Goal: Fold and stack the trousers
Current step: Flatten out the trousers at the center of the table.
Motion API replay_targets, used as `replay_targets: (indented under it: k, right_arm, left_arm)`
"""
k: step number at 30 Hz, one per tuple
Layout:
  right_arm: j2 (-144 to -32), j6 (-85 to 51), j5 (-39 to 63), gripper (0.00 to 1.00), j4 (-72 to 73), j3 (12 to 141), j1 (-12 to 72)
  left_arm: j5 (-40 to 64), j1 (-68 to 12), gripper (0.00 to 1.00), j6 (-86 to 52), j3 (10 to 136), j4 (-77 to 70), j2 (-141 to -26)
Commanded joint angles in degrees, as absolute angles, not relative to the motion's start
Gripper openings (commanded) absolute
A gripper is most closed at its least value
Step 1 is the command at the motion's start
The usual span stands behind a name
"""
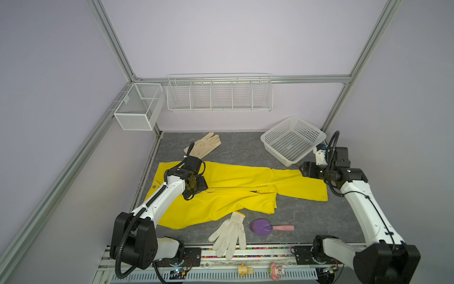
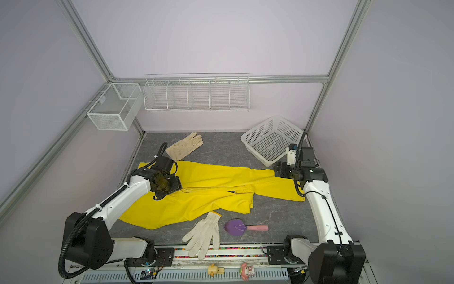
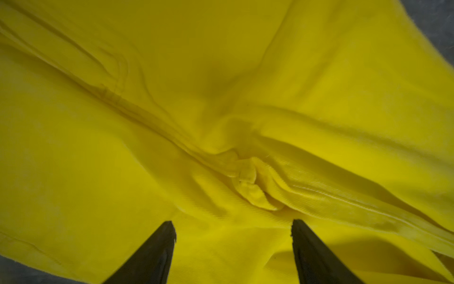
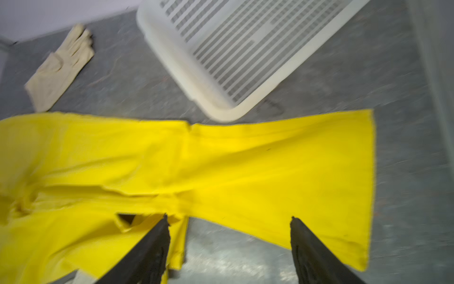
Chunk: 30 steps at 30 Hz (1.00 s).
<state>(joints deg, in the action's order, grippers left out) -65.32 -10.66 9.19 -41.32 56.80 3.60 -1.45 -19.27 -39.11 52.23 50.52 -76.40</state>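
Your left hand (image 3: 233, 230) is wide and empty, with a bunched seam of the trousers (image 1: 233, 182) just ahead of its fingertips. Your right hand (image 4: 229, 221) is wide and empty above one leg, which lies flat on the desk (image 1: 307, 214).

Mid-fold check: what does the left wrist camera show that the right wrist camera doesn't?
Left wrist only: a bunched knot and stitched seam in the bright yellow cloth trousers, close up. Right wrist only: the white slotted plastic basket, the cream cloth glove, one flared leg end lying flat. Both: the trousers, grey tabletop, and their own gripper, left gripper or right gripper, black fingers apart, holding nothing.
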Motion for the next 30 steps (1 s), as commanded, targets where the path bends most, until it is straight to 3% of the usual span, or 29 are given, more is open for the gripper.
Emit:
replay_targets:
  k: [1,9,15,25,30]
  right_arm:
    - [-63.9,-24.3,8.6,0.75,-47.3,51.5,9.4]
    - [-62.3,-34.1,1.6,0.71,-41.0,40.5,25.2]
    - [-69.7,-34.7,-1.6,0.65,-32.0,37.2,32.6]
    - [-80.3,-29.9,-6.8,0.47,-27.4,40.1,36.9]
    - [-83.4,-29.5,-6.0,0.44,-25.2,39.9,37.8]
  left_arm:
    - [1.0,-18.8,0.77,-42.7,49.0,50.5,-74.6]
    - [4.5,-15.5,0.8,-43.8,43.5,47.0,-72.2]
    - [5.4,-13.5,0.84,-43.9,40.1,44.3,-70.0]
    - [5.2,-13.2,0.85,-43.8,39.5,42.7,-70.7]
    - [4.8,-13.1,0.85,-43.5,39.3,42.5,-71.1]
